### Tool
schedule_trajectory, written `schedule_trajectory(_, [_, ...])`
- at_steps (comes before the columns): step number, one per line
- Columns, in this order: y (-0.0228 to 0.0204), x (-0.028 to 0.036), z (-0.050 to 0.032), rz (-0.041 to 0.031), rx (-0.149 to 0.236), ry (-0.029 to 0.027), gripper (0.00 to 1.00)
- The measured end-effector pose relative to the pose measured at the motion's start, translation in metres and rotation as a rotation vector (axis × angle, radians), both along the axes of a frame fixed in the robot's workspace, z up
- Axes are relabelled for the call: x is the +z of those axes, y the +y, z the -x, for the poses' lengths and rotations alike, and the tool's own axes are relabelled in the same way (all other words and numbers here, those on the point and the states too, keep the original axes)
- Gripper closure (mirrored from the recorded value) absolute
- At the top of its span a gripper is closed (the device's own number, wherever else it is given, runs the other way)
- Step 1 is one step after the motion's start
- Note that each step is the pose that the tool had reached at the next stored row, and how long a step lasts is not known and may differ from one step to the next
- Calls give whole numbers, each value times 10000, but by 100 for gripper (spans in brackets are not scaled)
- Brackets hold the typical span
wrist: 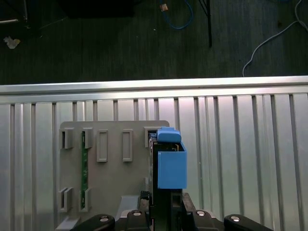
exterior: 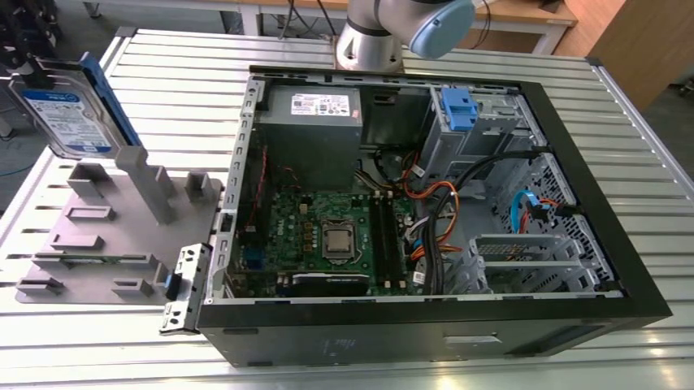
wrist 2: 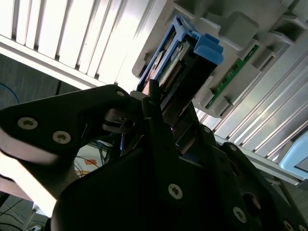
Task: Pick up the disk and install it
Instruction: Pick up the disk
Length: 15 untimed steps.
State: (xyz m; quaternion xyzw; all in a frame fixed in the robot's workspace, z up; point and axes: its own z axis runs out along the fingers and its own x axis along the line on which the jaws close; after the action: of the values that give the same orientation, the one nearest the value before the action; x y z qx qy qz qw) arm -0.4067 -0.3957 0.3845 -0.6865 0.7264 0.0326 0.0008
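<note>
The disk [exterior: 67, 114] is a silver drive with a blue-and-white label and blue side rails. It stands on edge and tilted at the exterior view's far left, over the far end of the grey holder block [exterior: 109, 236]. My gripper [exterior: 36, 71] is shut on its upper end. In the second wrist view the black fingers [wrist 2: 159, 125] clamp the disk [wrist 2: 175, 60] from both sides. The first wrist view looks down on the disk's blue rail [wrist: 172, 166] above the holder block [wrist: 113, 178], with the gripper [wrist: 166, 204] around it.
The open computer case [exterior: 240, 162] lies to the exterior view's right of the holder. Inside are the motherboard [exterior: 325, 236], a grey power-supply box [exterior: 314, 122], cables, and a drive bay with a blue bracket [exterior: 460, 110]. A green memory stick [wrist: 84, 168] sits in the holder. The table is ribbed metal [exterior: 162, 65].
</note>
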Motion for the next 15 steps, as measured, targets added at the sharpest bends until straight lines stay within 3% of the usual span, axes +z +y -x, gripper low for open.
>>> schedule_trajectory(15, [0, 34, 0, 2, 0, -3, 65])
